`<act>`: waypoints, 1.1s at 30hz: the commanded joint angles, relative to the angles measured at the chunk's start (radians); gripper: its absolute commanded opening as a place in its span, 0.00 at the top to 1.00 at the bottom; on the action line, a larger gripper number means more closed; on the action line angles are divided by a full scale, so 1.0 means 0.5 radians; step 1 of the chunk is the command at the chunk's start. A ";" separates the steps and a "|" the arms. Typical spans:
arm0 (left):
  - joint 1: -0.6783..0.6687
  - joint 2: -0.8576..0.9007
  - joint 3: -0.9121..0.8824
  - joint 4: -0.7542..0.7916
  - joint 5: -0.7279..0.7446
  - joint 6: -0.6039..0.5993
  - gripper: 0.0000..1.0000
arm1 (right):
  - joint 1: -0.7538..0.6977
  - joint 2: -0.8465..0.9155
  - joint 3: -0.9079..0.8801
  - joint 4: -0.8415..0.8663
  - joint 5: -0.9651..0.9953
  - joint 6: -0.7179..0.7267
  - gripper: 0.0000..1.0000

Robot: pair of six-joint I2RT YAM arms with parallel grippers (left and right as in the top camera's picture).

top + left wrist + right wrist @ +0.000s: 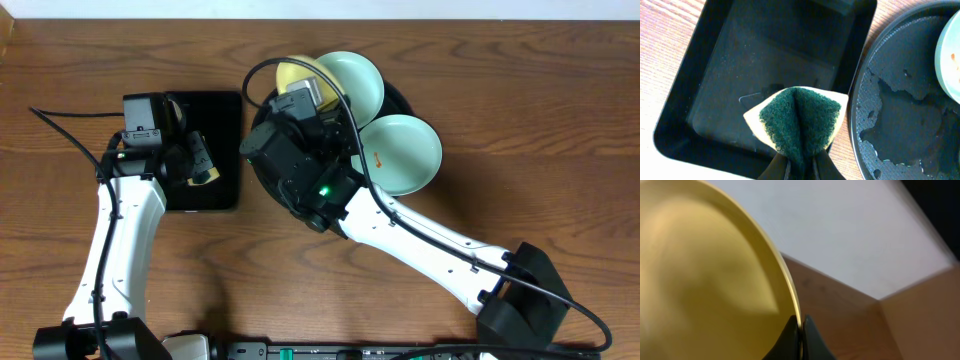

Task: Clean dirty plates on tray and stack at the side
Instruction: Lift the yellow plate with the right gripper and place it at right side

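The left fingers (pixel 800 169) are clamping tight on a folded sponge (pixel 800 117), green scouring side bulging outward, and holding it over the near edge of the small rectangular black tray (pixel 780 55). That is just beside the big round tray (pixel 900 110), which looks like a ready spot for scrubbing.

The right fingers (pixel 801 334) are pinching the very rim of the pale yellow plate (pixel 705 280), closed down to the thickness of its edge. They are tipping it up off the round tray, probably so that its face is turning toward the sponge.

The two light blue plates (pixel 355 80) are lying on the round tray on the table (pixel 500 60), one leaning on the other. The nearer one (pixel 405 150) is showing an orange smudge. No cleaned stack is forming at the side yet, so I judge the work is only beginning.
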 commanded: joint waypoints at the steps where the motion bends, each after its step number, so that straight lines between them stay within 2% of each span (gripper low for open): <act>1: 0.001 0.005 0.002 -0.016 0.011 -0.012 0.92 | -0.057 -0.050 0.110 -0.114 -0.347 0.095 0.99; 3: 0.001 0.005 0.002 -0.020 0.011 -0.012 0.92 | -0.139 -0.081 0.163 -0.225 -0.561 0.204 0.99; 7: 0.001 0.005 0.002 -0.033 0.010 -0.011 0.92 | -0.500 -0.145 0.262 -0.440 -1.165 0.423 0.99; 10: 0.001 0.005 0.002 -0.040 0.011 -0.011 0.92 | -0.899 -0.156 0.304 -0.584 -1.635 0.529 0.99; 12: 0.001 0.005 0.002 -0.039 0.010 -0.011 0.92 | -1.198 -0.150 0.303 -0.662 -1.919 0.552 0.95; 14: 0.001 0.005 0.002 -0.039 0.010 -0.011 0.92 | -1.479 -0.133 0.301 -0.739 -2.081 0.563 0.98; 19: 0.001 0.005 0.002 -0.038 0.011 -0.012 0.92 | -2.123 -0.040 0.300 -0.856 -2.142 0.560 0.99; 24: 0.001 0.005 0.002 -0.037 0.011 -0.012 0.92 | -2.562 0.138 0.298 -0.926 -2.241 0.522 0.99; 33: 0.001 0.005 0.002 -0.046 0.011 -0.011 0.92 | -2.818 0.514 0.298 -0.912 -2.274 0.500 0.99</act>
